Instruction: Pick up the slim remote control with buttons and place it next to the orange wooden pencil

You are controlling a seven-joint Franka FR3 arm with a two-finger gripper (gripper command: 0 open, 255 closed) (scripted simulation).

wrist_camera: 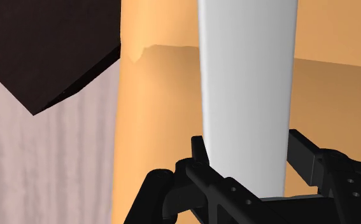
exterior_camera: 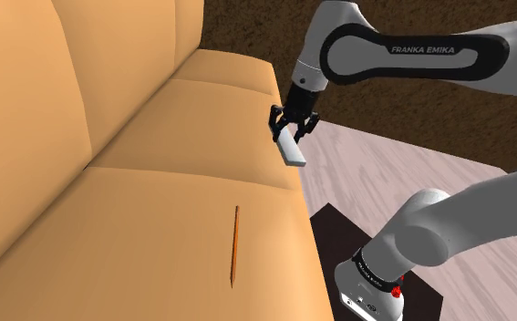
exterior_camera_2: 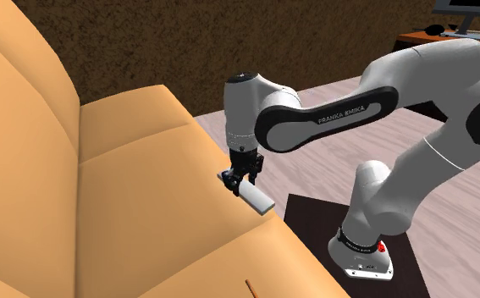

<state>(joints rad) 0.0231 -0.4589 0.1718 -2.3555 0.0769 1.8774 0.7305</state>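
- Claw [exterior_camera: 293, 129] of mine is clenched on one end of the pale slim remote [exterior_camera: 294, 151], above the front edge of the sofa seat [exterior_camera: 165, 205].
- Risk, I judge: held by its end, the remote could pivot or slip and drop to the floor [exterior_camera: 384, 173].
- Pencil [exterior_camera: 234, 244] lies nearer, toward the shoulder view's left, with bare cushion all round it.

We see a tan sofa [exterior_camera: 156, 205] filling the shoulder view's left; a pencil [exterior_camera: 235, 244] lies on it, lower centre.
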